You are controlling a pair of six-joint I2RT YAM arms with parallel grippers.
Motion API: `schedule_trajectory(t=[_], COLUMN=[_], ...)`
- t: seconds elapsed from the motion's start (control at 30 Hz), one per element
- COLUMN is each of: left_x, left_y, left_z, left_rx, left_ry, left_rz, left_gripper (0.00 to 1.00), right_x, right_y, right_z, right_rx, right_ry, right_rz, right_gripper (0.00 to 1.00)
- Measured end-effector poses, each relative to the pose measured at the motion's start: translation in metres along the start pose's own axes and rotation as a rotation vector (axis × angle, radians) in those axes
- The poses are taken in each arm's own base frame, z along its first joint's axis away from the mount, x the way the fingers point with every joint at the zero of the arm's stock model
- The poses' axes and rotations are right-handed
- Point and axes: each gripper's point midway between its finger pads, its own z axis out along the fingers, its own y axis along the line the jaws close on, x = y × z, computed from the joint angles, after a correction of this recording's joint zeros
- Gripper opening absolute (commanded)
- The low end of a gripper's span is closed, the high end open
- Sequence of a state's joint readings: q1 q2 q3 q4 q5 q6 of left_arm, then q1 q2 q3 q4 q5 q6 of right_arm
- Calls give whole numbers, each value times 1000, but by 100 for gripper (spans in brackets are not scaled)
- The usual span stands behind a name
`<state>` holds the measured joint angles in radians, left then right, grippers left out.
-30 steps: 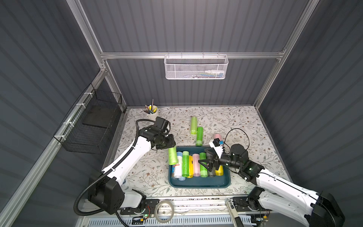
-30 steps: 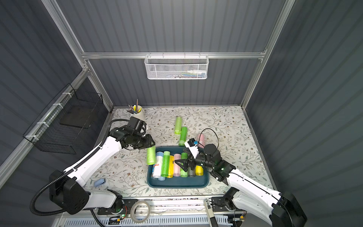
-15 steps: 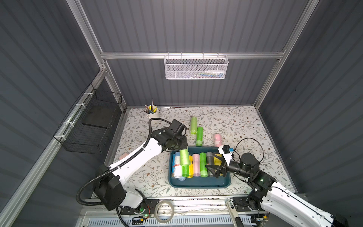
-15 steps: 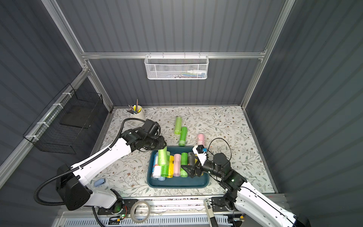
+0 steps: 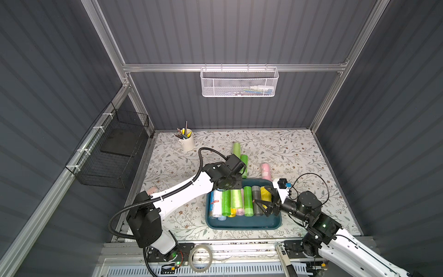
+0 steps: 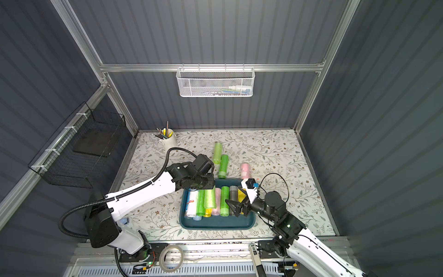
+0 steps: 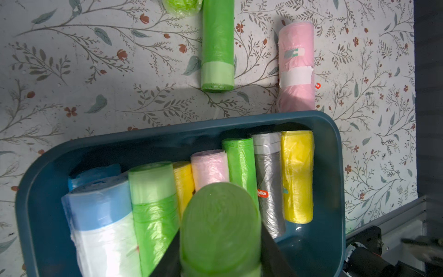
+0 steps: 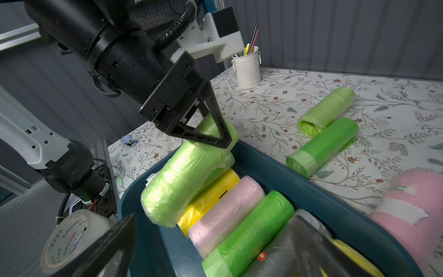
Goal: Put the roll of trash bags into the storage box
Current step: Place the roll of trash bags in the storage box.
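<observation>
My left fingers [image 8: 221, 138] were clenched on one end of the light green roll [image 8: 182, 172]. The roll hung tilted over the left half of the storage box [image 5: 239, 225], above the yellow roll [image 8: 211, 194] and its neighbours, which lay side by side inside. Whether it touched them, I could not tell. The box stood at the near edge of the surface [image 5: 299, 156], about in the middle. My right fingers [image 5: 260, 203] were spread wide and empty over the right part of the box. Behind the far rim a pale green roll [image 5: 236, 150], a brighter green roll [image 5: 244, 165] and a pink roll [image 5: 265, 170] lay on the surface, the pink one just beside the rim.
</observation>
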<state>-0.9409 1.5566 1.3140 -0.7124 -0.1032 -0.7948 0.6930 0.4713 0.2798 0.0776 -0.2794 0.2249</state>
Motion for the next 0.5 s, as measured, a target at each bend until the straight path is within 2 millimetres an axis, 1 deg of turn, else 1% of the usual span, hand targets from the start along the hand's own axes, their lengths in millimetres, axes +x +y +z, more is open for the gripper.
schedule_trajectory(t=[0.17,0.27,0.37,0.5], left_x=[11,16,20,24], left_y=[-9,-11,-9,0], left_z=[2,6,15,25], left_rx=[-10,-22,-44,-101], left_ry=[-1,5,20,39], left_rz=[19,30,40,64], left_gripper=[37,37,37,37], right_x=[-1,-1,-1,-1], right_y=[0,0,0,-1], right_z=[0,0,0,0], right_rx=[3,3,3,5], right_ry=[-3,-3,-3,-3], right_rz=[2,2,2,2], right_gripper=[99,99,99,99])
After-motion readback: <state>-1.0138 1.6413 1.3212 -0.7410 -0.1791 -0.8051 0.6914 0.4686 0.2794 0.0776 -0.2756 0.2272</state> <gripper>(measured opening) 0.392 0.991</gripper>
